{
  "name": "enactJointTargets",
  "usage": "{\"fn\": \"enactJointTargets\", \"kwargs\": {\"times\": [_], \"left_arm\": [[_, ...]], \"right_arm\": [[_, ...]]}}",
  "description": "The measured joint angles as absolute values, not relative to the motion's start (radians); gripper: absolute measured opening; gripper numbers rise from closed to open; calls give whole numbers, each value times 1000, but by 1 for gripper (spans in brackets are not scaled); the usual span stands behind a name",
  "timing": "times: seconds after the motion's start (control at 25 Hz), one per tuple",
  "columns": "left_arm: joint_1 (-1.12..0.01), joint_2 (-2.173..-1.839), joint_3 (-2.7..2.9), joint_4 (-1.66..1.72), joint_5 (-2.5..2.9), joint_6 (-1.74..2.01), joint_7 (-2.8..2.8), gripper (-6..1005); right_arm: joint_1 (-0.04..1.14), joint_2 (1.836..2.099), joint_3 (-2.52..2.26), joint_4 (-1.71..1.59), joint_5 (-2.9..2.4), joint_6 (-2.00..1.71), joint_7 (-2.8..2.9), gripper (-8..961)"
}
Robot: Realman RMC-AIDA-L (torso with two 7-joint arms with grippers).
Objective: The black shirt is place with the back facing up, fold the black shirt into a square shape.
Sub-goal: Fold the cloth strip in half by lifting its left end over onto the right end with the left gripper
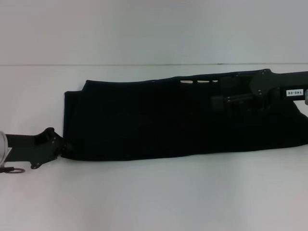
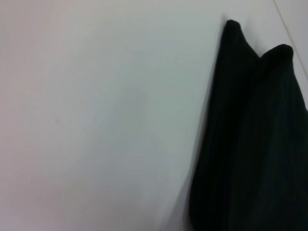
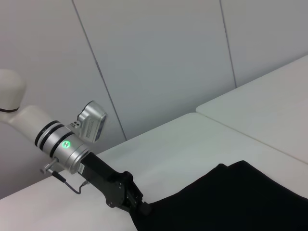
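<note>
The black shirt lies on the white table as a long strip running left to right, with a few small white marks along its far edge. My left gripper is at the strip's near left corner, touching the cloth. The right wrist view shows that same left gripper against the edge of the shirt. My right gripper reaches in from the right, high over the strip's far right part. In the left wrist view the shirt shows only as a folded end with two rounded corners.
Bare white tabletop surrounds the shirt on the near and left sides. A seam between table sections runs just beyond the shirt. Grey wall panels stand behind the table.
</note>
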State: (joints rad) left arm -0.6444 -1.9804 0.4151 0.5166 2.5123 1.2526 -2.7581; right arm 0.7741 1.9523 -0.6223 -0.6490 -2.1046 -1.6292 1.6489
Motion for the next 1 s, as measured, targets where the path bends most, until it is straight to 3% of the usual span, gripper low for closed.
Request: {"fn": "enactJointTargets", "kwargs": {"times": [0.16,0.56,0.8,1.0], "left_arm": [[-622,-1985,368,514,2471,1269,-2680,23],[-559,-1966,307,610,2475,1351,-2564,24],[-510,-1929,210,728,2518,1357,-2558,24],[-539,-1910,179,742,2488,1436,-2518,23]], "right_arm": [[773,1955,-621,-649,-2086,-1629,1649,915],[765,1969,-621,-645,-2004,-1609,1649,914],[765,1983,-621,-642,-1983,-1576,1650,914],[761,1985,-620,-642,-1977,-1574,1652,914]]}}
